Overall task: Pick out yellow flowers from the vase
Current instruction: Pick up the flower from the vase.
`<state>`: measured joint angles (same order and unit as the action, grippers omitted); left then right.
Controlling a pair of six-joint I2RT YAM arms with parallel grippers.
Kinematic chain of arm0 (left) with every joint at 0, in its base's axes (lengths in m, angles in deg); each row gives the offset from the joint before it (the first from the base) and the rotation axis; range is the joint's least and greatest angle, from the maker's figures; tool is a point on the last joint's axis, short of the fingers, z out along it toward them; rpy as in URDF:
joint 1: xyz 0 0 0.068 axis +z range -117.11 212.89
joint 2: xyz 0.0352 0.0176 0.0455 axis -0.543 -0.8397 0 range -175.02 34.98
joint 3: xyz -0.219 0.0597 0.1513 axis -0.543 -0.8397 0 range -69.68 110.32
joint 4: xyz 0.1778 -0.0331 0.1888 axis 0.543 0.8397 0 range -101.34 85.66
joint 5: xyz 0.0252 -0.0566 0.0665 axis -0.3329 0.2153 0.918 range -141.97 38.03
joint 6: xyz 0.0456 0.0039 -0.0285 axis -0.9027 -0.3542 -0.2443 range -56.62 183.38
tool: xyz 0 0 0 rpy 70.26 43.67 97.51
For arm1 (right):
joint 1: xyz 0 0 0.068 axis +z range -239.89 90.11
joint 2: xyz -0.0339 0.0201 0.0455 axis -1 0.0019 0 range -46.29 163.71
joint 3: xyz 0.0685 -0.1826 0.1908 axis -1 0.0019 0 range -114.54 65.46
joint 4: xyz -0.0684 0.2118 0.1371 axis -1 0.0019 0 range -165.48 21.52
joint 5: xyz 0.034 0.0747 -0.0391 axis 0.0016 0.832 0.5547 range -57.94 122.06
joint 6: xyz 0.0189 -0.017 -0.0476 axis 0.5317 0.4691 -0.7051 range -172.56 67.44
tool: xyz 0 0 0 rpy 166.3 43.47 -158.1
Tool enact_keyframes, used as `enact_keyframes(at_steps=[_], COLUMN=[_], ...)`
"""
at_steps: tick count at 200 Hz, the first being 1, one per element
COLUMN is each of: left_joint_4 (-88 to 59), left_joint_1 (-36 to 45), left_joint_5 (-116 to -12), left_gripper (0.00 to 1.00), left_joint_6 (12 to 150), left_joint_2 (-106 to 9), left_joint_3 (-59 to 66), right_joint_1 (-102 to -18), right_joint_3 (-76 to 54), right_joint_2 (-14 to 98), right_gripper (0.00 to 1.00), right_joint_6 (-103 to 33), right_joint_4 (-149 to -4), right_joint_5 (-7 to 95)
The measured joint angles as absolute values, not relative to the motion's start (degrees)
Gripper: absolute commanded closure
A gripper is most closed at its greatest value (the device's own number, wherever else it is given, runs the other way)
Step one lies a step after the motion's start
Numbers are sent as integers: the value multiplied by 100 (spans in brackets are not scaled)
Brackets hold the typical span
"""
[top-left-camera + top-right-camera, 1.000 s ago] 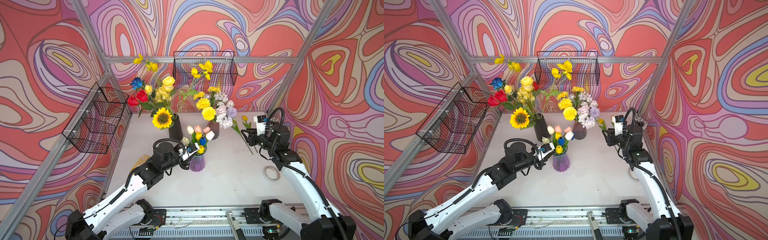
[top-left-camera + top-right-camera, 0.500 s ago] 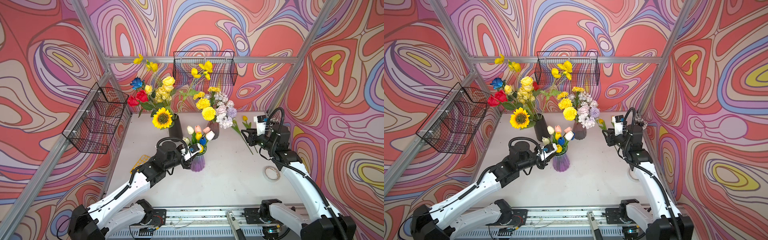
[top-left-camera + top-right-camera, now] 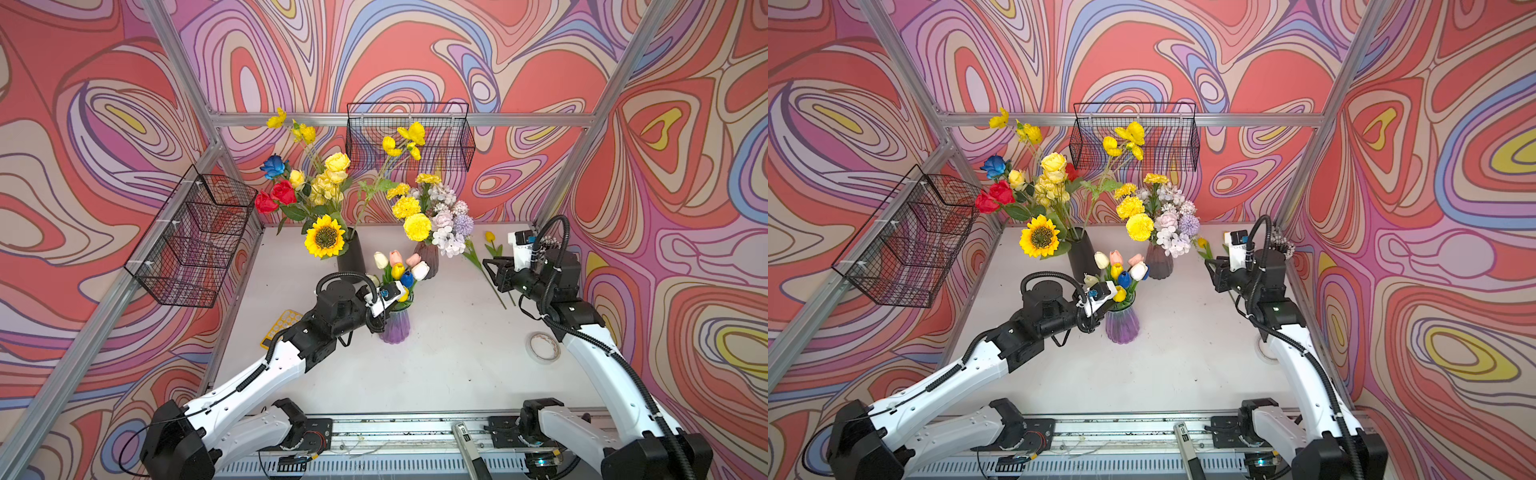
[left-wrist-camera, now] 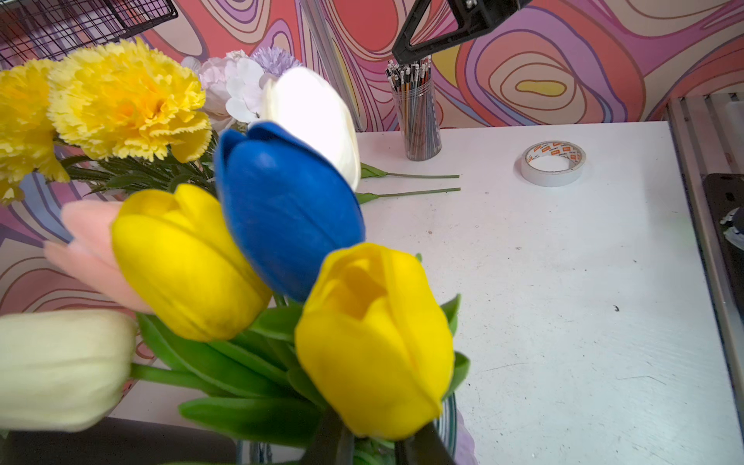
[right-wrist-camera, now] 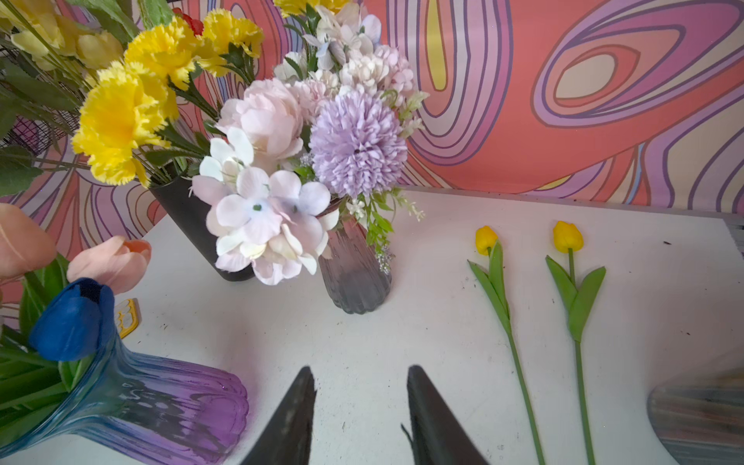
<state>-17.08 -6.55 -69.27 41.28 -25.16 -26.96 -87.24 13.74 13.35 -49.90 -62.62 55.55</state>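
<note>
Two yellow tulip blooms (image 4: pixel 374 342) on green stems, upright in ribbed purple glass vase (image 3: pixel 395 326), among blue tulip (image 4: pixel 282 209), white tulip (image 4: pixel 318 120) and pink tulip (image 4: pixel 88 249). Two more yellow tulips (image 5: pixel 486 239) flat on white tabletop (image 3: pixel 436 374), side by side, not touching, near right arm. Left gripper (image 4: pixel 372 449) at nearer bloom's base, black fingers (image 4: pixel 422 447) flanking stem with narrow gap; cannot tell whether pinching. Right gripper (image 5: pixel 359 374) spread, empty, above bare table. Behind: grey ribbed vase (image 5: pixel 354 277) with yellow marigolds (image 5: pixel 116 120) and lilac blooms; black vase (image 3: pixel 351 262) with sunflower (image 3: pixel 325 237) and yellow roses (image 3: pixel 336 163). White tape roll (image 3: pixel 542 347) and clear pen cup (image 4: pixel 416 116) toward right side. Scuffed, speckled surface. Swirling red-purple patterned walls (image 3: pixel 415 50), aluminium frame (image 3: pixel 399 119), two black wire baskets (image 3: pixel 195 237) hung on it.
</note>
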Motion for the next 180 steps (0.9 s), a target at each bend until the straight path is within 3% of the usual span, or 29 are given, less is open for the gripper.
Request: enact_keyframes(at_steps=[75,180], left_joint_4=[-1704,-1229], left_joint_1=[-655,-655], left_joint_5=[-6841,-6734], left_gripper=[95,99], left_joint_6=[4246,4311], left_joint_2=[-2350,-2029], left_joint_3=[-2779,-2597], right_joint_1=[-8724,-8724], right_joint_3=[1418,1450], right_joint_2=[1333,1335], right_gripper=[61,61], right_joint_6=[-4990,-4988], right_joint_4=[-6315,-6354], right_joint_5=[5550,5572])
